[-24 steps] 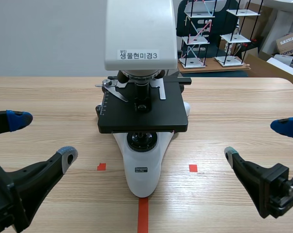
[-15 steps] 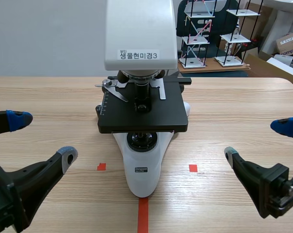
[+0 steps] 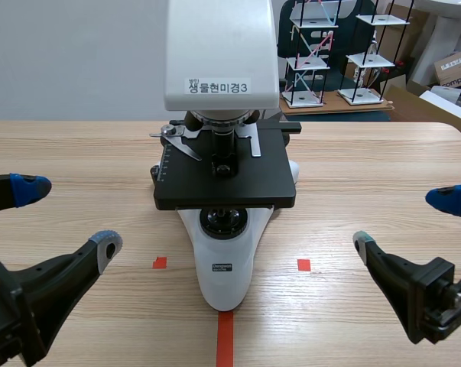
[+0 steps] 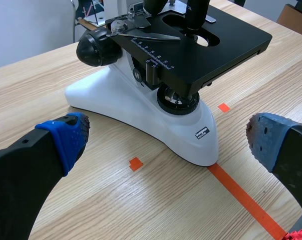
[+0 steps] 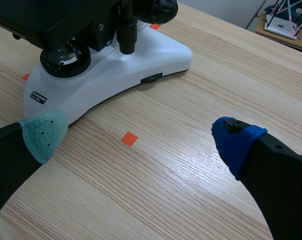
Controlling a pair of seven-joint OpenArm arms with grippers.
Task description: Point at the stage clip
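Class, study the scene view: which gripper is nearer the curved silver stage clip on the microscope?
Left. The left gripper is low on the side where the stage clip sits; the right gripper is low on the microscope's opposite side.

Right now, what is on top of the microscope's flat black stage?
Two thin silver metal stage clips lie on the flat black stage, either side of a black objective lens standing over its opening. The white microscope head hides the stage's rear; no slide is visible.

The stage clip [image 3: 183, 142] lies on the microscope stage [image 3: 249, 182], apparently left of centre.
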